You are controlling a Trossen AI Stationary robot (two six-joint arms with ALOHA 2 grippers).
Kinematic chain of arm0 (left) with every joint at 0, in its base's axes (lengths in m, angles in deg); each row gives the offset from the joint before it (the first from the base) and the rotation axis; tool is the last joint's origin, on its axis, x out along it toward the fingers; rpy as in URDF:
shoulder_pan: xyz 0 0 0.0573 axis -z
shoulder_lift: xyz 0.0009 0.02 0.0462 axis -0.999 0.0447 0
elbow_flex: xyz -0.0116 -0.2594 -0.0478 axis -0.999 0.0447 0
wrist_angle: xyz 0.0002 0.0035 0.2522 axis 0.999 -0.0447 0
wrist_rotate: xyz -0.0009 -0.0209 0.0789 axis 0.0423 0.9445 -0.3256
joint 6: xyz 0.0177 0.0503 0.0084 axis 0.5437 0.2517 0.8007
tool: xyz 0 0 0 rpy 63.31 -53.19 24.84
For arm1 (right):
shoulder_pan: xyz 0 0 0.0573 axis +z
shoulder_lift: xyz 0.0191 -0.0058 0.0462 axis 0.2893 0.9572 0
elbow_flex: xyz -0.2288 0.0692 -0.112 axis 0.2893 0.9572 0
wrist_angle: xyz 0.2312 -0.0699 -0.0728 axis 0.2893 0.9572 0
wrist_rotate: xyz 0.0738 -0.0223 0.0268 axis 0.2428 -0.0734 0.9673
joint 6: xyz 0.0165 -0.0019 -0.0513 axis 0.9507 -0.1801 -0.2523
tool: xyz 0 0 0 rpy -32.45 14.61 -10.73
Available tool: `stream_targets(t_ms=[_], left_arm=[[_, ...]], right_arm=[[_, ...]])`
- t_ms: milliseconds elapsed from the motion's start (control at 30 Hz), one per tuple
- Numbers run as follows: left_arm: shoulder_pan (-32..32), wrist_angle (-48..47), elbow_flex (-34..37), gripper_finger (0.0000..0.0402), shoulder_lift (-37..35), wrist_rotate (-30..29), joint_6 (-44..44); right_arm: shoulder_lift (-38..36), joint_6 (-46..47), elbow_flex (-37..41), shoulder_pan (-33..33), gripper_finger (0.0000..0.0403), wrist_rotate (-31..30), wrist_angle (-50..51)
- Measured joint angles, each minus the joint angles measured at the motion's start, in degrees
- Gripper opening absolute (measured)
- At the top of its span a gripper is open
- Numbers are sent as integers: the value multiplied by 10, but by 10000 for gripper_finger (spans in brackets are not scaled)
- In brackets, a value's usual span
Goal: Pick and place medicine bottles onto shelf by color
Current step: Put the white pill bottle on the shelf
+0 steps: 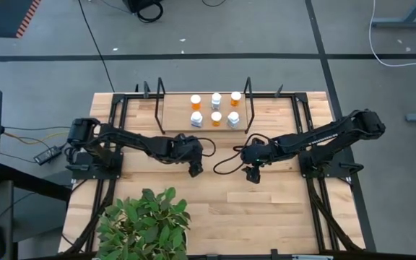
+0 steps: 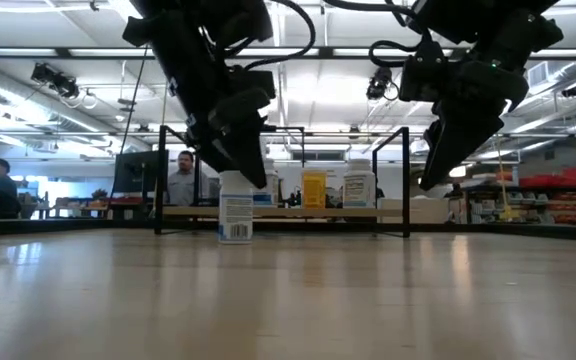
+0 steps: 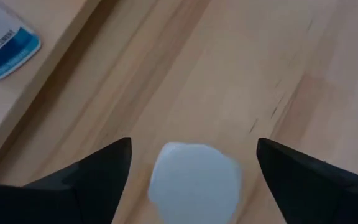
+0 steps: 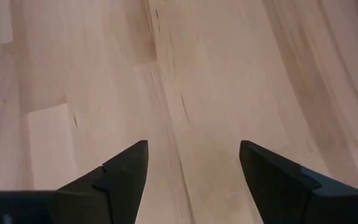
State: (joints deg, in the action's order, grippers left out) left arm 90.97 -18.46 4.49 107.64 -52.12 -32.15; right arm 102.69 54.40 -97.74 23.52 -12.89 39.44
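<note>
A white-bodied medicine bottle (image 2: pixel 236 208) with a smooth round white cap (image 3: pixel 194 180) stands upright, long axis vertical, on the pale grained wooden table (image 1: pixel 266 209), at six o'clock from the light-wood shelf (image 1: pixel 172 115). The left gripper (image 1: pixel 195 170) hangs over it, dark wedge fingers (image 3: pixel 98 177) spread wide, not touching. Six bottles (image 1: pixel 215 110) stand upright on the shelf. The right gripper (image 1: pixel 252 175), at three o'clock, is spread and empty.

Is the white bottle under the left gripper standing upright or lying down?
Upright. The white bottle stands on the table, its cap facing up between the open left gripper fingers.
</note>
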Motion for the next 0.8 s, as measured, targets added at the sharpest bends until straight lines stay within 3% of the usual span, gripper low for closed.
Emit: stream_targets(t_ms=[233, 567, 800], left_arm=[[0, -41, -3, 317, 0, 21, -4], [1, -39, -3, 309, 0, 22, 11], [1, -44, -3, 253, 0, 22, 17]], right_arm=[[0, 0, 0, 0, 261, -1, 2], [0, 5, 0, 0, 261, -1, -2], [0, 5, 0, 0, 261, -1, -2]])
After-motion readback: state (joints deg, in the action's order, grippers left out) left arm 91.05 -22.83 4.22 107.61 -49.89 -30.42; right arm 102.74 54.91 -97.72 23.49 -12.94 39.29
